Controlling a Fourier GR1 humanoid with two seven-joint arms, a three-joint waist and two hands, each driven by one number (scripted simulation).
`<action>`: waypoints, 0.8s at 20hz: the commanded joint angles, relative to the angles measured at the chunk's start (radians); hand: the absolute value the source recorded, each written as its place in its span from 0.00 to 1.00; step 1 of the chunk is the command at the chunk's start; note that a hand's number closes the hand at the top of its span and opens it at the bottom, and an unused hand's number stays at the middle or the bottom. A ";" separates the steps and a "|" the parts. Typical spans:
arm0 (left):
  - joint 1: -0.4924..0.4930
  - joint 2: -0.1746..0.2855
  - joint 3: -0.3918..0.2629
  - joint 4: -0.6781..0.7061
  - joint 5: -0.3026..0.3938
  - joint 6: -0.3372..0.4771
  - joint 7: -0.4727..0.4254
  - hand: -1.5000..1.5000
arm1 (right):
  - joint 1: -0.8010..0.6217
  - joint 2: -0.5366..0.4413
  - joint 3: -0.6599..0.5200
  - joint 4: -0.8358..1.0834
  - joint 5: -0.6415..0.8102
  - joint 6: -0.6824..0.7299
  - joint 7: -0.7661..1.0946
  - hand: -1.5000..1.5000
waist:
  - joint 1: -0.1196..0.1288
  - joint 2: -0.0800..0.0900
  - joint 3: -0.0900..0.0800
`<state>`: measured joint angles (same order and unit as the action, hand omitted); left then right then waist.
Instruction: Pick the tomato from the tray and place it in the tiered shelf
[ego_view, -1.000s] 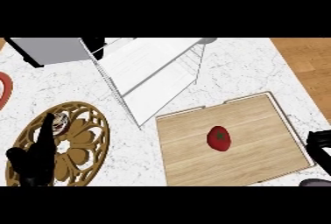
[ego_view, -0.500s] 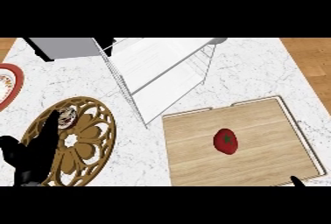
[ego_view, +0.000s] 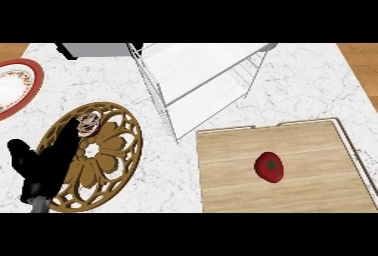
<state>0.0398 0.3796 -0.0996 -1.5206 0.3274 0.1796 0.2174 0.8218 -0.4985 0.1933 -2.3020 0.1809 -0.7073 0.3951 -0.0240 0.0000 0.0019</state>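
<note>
Nearest you, at the lower left of the head view, the left robot hand (ego_view: 46, 167) hangs over the near-left part of a round, golden openwork trivet (ego_view: 111, 150). Its fingers are straight, set apart from the thumb, and hold nothing. The right robot hand shows nowhere, so you cannot tell its state or how close it is. To the right of the trivet, across a strip of bare white marble tabletop (ego_view: 170, 172), lies the wooden tray (ego_view: 317, 150) with its low pale rim. The tomato (ego_view: 269, 166) rests on the tray's boards a little left of the middle, apart from every rim. It looks slightly longer than wide, its long axis running roughly away from you, green calyx up. From the left robot hand it lies well off to the right, at about the same depth. Since it sits on your right side, I judge the right arm the more natural one for the pick. Farther back, just beyond the tray's far-left corner, stands the white wire tiered shelf (ego_view: 207, 75), so the carry should go away from you and slightly leftward. At the far left a red-rimmed plate (ego_view: 11, 85) lies on the tabletop.
</note>
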 joint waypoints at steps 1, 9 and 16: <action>-0.018 -0.018 -0.025 0.072 0.000 -0.016 0.035 0.50 | 0.062 -0.058 0.032 -0.153 0.134 -0.003 0.247 0.00 | 0.029 0.021 -0.012; -0.113 -0.039 -0.045 0.090 -0.013 -0.009 0.087 0.50 | -0.073 -0.136 -0.073 -0.146 0.233 0.025 0.645 0.00 | 0.060 0.033 -0.012; -0.085 -0.002 -0.027 0.087 -0.001 -0.073 0.063 0.50 | -0.303 -0.189 -0.059 -0.057 0.254 0.149 0.932 0.00 | 0.099 0.026 -0.010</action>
<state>-0.0501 0.3623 -0.1306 -1.4745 0.3096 0.1357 0.2432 0.6192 -0.6606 0.1212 -2.3483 0.3585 -0.6018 1.0782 0.0588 0.0186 -0.0006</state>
